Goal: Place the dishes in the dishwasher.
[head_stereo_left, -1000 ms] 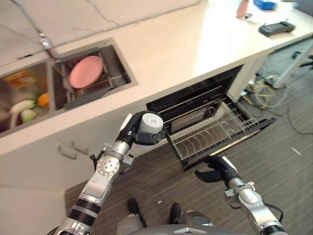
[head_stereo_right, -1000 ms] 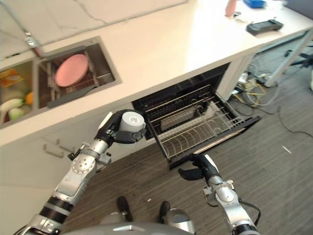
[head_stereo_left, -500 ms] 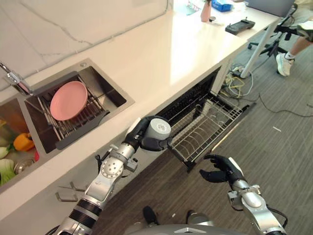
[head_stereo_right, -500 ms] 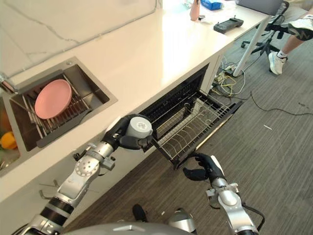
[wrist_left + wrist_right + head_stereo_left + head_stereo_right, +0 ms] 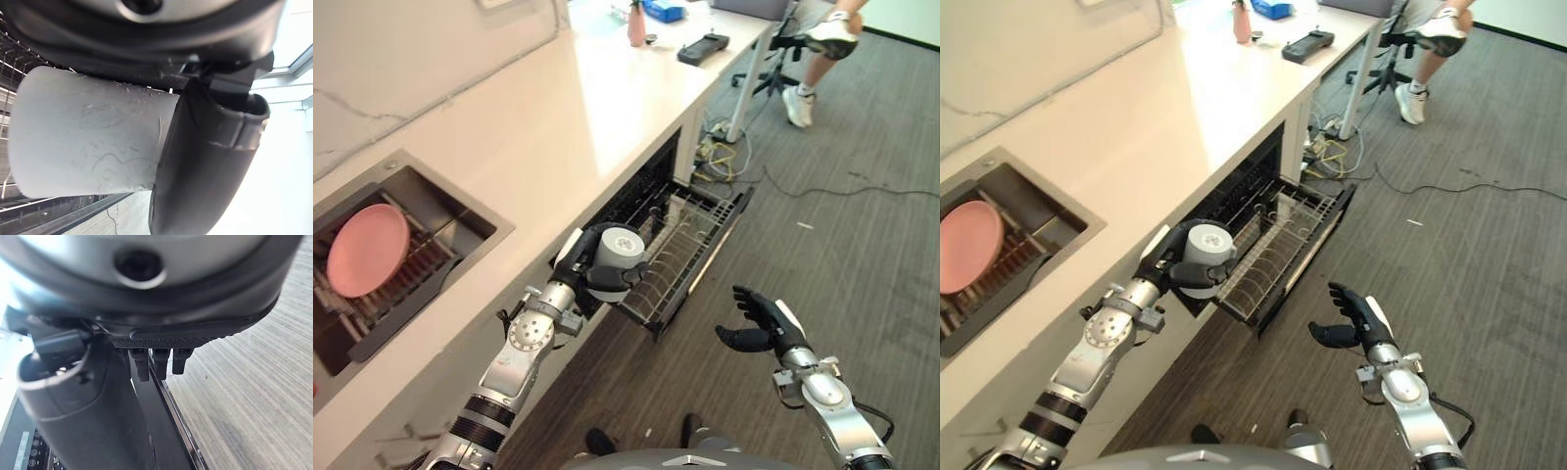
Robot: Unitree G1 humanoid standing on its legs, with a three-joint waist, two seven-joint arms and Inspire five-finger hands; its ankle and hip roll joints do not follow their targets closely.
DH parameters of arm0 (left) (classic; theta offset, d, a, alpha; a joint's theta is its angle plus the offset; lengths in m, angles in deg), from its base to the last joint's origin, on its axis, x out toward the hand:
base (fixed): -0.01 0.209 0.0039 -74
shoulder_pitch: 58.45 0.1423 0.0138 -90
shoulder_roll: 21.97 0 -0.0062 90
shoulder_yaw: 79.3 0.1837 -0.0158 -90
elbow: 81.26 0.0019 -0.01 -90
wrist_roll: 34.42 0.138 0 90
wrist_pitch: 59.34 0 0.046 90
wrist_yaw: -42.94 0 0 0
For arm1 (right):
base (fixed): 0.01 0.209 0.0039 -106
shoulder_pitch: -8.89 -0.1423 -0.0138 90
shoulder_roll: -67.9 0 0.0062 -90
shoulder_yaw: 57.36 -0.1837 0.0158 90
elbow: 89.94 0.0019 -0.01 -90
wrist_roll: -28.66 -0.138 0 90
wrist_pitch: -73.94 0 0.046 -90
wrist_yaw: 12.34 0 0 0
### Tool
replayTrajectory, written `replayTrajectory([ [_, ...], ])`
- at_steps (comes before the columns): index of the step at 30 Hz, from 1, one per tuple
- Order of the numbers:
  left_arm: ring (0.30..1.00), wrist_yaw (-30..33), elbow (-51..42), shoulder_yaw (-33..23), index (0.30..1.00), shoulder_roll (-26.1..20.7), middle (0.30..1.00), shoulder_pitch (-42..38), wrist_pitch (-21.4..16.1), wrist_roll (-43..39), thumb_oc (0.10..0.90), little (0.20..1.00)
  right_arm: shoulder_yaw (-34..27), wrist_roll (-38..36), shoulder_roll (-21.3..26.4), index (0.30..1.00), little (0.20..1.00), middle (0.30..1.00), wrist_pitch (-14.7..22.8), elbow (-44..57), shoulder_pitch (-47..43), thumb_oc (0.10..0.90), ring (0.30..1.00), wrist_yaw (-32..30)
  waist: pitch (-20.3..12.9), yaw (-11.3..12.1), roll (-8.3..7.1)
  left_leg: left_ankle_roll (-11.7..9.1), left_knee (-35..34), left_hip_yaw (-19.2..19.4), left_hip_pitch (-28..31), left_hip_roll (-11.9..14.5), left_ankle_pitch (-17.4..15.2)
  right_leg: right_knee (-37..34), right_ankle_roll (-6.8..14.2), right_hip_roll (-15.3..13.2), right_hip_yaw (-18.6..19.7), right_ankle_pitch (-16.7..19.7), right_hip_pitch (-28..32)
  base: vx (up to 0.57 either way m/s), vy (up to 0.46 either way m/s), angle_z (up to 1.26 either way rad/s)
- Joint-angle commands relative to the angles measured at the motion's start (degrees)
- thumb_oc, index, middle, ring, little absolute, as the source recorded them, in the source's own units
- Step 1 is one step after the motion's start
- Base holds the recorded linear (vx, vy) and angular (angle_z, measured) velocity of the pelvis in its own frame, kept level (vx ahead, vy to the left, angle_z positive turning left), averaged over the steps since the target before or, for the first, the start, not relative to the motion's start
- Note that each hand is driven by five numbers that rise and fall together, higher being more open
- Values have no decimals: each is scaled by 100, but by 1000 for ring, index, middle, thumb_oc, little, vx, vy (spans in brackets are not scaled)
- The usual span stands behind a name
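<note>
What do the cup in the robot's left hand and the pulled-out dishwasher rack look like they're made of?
Cup: matte pale grey, fine scuffs and scratches, probably plastic, possibly unglazed ceramic. Dishwasher rack: thin crossed wires with upright tines, light grey, likely coated steel wire.

Heads up, you get no readable text here: no labels, brands, numbers or signs legible on anything in frame.

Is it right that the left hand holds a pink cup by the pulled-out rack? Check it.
Not quite: the cup in the left hand is grey-white, as the left wrist view shows. It is indeed held by the pulled-out rack.
</note>
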Motion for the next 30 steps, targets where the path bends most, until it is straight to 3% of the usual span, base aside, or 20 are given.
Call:
replayTrajectory([
  [1,300,171,191,-293,300,302,300,-924,-551,-518,400,300,-605,-101,17,900,900,900,607,882,-394,800,900,-64,-321,24,-89,-342,33,18,542,60,-390,91,478,-425,-436,-81,-162,63,-138,-11],
  [8,300,338,501,-271,300,548,300,-1125,-532,-1026,400,300,-597,-589,-41,900,900,900,805,1470,-690,800,900,-83,-351,-24,-31,-461,36,58,617,184,-299,62,406,-241,-413,-240,-74,34,-74,1],
  [12,300,622,891,-108,300,799,300,-1591,-540,-1540,400,300,4,-2042,-312,900,900,900,873,1877,-1083,800,900,277,-386,-3,8,-536,37,90,637,240,-198,62,347,-184,-444,-255,-50,24,-43,9],
  [17,300,755,997,-18,300,914,300,-1902,-531,-1662,400,300,480,-2810,-418,900,900,900,732,1860,-1246,800,900,472,-407,55,23,-572,37,67,657,253,-154,62,319,-162,-516,-265,16,9,-21,8],
  [23,300,1075,1240,131,300,973,300,-2378,-525,-1112,400,300,693,-3040,-379,900,900,900,699,1920,-1428,800,900,515,-425,89,35,-585,43,11,643,257,-131,62,303,-161,-555,-271,40,1,-19,11],
  [27,300,1156,1369,258,300,1031,300,-2520,-474,-883,400,300,821,-2794,-326,900,900,900,640,1915,-1562,800,900,399,-452,110,38,-575,46,-5,654,247,-135,62,297,-166,-570,-257,57,-2,-10,6],
  [29,300,1200,1346,324,300,1037,300,-2548,-437,-653,400,300,860,-2724,-331,900,900,900,605,1925,-1656,800,900,312,-464,117,37,-569,47,-13,656,241,-144,62,296,-169,-576,-251,65,-5,-3,2],
  [30,300,1325,1400,400,300,1009,300,-2619,-381,-168,400,300,939,-2707,-353,900,900,900,583,1939,-1766,800,900,224,-484,142,36,-564,49,-25,656,236,-151,62,296,-174,-582,-249,69,0,0,0],
])
